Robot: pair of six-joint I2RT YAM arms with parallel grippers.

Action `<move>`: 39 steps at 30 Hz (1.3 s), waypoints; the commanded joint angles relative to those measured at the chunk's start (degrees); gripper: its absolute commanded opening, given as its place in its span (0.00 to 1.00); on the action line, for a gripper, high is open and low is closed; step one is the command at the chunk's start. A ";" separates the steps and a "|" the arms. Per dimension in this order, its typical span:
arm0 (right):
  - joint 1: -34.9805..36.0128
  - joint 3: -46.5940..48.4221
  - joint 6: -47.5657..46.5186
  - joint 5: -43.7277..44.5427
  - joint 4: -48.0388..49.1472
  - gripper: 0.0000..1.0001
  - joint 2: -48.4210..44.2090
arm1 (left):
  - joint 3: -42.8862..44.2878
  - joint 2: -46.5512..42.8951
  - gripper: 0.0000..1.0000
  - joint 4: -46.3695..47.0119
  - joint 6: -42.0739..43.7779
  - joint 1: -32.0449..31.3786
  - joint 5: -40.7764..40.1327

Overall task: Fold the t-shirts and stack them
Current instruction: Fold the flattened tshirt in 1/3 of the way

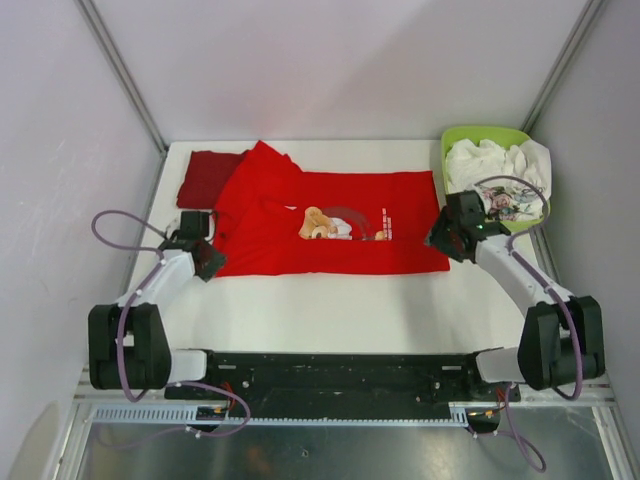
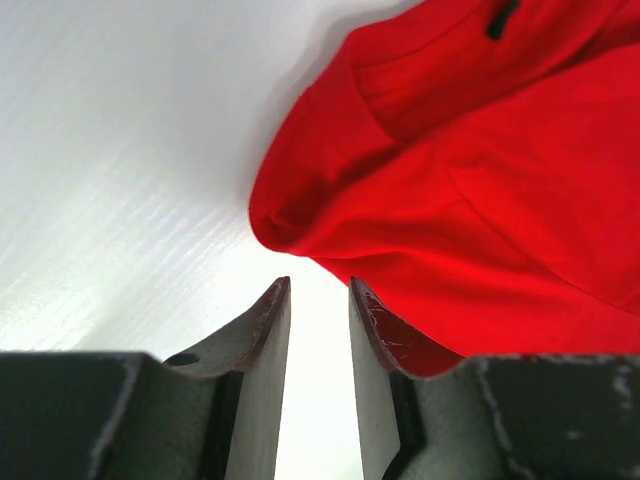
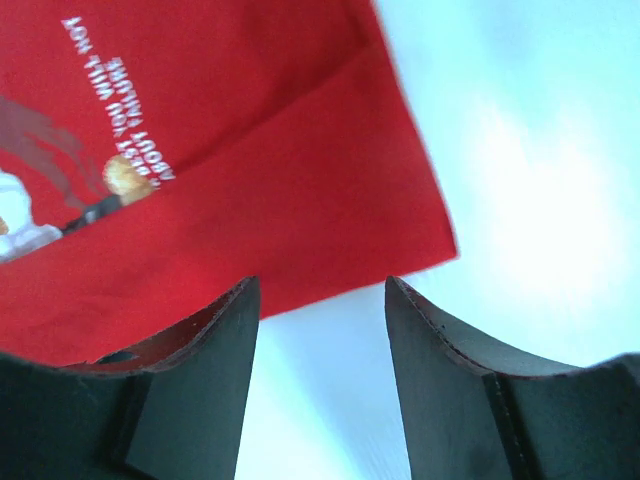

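Note:
The bright red t-shirt (image 1: 330, 225) with the cartoon print lies spread across the white table (image 1: 330, 310), its sleeve end to the left and its hem to the right. A plain darker red t-shirt (image 1: 205, 175) lies folded at the back left, partly under the bright one. My left gripper (image 1: 208, 260) sits at the shirt's near left edge. In the left wrist view its jaws (image 2: 320, 285) stand a little apart with only table between them, and the red cloth (image 2: 480, 200) lies just beyond. My right gripper (image 1: 445, 240) (image 3: 322, 285) is open just short of the hem corner (image 3: 400, 230), holding nothing.
A lime-green basket (image 1: 480, 133) stands at the back right with white and printed cloth (image 1: 495, 165) heaped in it, close behind the right gripper. Grey walls close in the table on three sides. Bare table lies between the shirt and the arm bases.

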 commanded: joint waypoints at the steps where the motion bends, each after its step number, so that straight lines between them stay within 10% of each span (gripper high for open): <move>1: -5.87 -5.30 0.67 -5.80 1.46 0.57 -5.38 | -0.34 1.68 0.35 1.41 -1.97 2.23 -2.61; 29: -13.39 -11.67 -1.55 -12.69 6.30 0.57 -5.34 | 3.89 10.53 0.38 2.99 1.25 3.13 -5.70; 39: -13.38 -13.77 -1.48 -12.76 7.94 0.57 -3.44 | 4.51 10.05 0.26 3.02 2.40 3.47 -5.89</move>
